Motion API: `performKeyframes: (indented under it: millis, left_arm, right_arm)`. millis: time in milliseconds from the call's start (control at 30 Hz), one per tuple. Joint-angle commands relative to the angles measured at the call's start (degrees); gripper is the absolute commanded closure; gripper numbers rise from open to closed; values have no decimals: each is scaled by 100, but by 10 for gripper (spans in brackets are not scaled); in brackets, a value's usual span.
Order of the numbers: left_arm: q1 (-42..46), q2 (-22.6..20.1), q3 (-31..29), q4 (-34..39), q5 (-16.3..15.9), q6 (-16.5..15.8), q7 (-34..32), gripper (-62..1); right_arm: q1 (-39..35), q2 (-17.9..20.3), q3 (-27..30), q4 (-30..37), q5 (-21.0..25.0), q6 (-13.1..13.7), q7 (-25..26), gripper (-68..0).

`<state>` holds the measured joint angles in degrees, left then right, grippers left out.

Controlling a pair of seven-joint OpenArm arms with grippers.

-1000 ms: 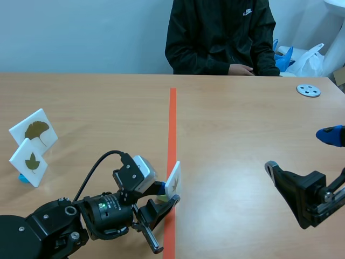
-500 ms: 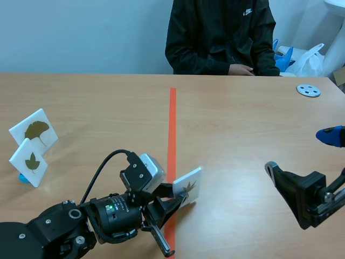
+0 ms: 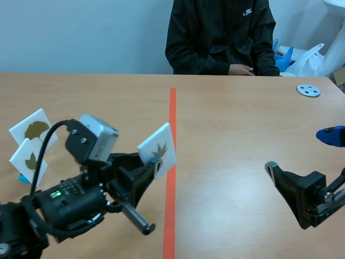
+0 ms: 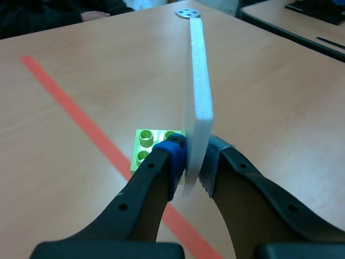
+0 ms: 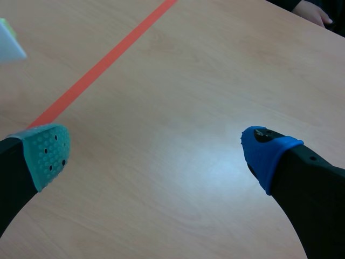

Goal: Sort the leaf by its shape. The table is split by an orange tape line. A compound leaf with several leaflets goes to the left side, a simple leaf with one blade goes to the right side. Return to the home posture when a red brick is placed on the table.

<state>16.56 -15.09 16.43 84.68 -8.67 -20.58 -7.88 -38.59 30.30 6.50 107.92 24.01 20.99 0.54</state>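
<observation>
Wood-grain tabletop [image 3: 242, 140], split down the middle by an orange tape line [image 3: 172, 135]. Across it, at the far edge, a person [image 3: 221, 38] in a black jacket, cut off above the shoulders. Low on its own side, the left arm [image 3: 70, 205], partly cut off at the near edge. Its left tool [image 4: 194, 162] clamped narrow on the lower edge of a white foam leaf card [image 3: 158, 150]. Held clear of the wood, right over the tape line, tilted, printed face toward the robot. On that face a small brown leaf with pointed lobes, stalk end down toward the pads. From the left wrist, only the thin foam edge, long axis running straight ahead from the tool; printed face hidden there. On the right side, the right tool [image 5: 157, 154] spread wide over bare wood, holding nothing. Propped on the left side, a fan-leaf card [image 3: 34, 129] and, just in front, a lobed-leaf card [image 3: 28, 162], its blue base mostly hidden. Just behind the left tool's blue pad, a green brick [image 4: 148, 145] beside the tape; hard to tell whether fixed to the foam or lying on the wood. Far right, a small grey disc [image 3: 308, 90].
</observation>
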Motion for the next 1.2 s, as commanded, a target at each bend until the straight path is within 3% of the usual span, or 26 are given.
performKeyframes:
  millis: [0, 200, 733, 867, 1000, 1167]
  left_arm:
    - [186, -17, -179, 39, -125, 15, -37, -44]
    - [892, -2, -964, 308, -601, 11, 22, -44]
    - [1154, 96, -2267, 232, -601, 227, 17, -44]
    - [1062, 111, -2339, -22, -601, 599, -20, -44]
    - [905, 111, -2358, -442, -601, 684, -85, -44]
    - [555, 225, -2448, -979, -619, 1034, -289, -44]
  right_arm:
    - [83, 48, 66, 26, 63, 0, 66, -679]
    - [83, 48, 66, 26, 63, 0, 66, -679]
    - [85, 48, 66, 26, 63, 0, 20, -679]
    - [101, 48, 66, 26, 66, 0, 20, -679]
    - [120, 48, 66, 26, 66, 0, 24, -679]
    - [129, 48, 66, 26, 63, 0, 17, -679]
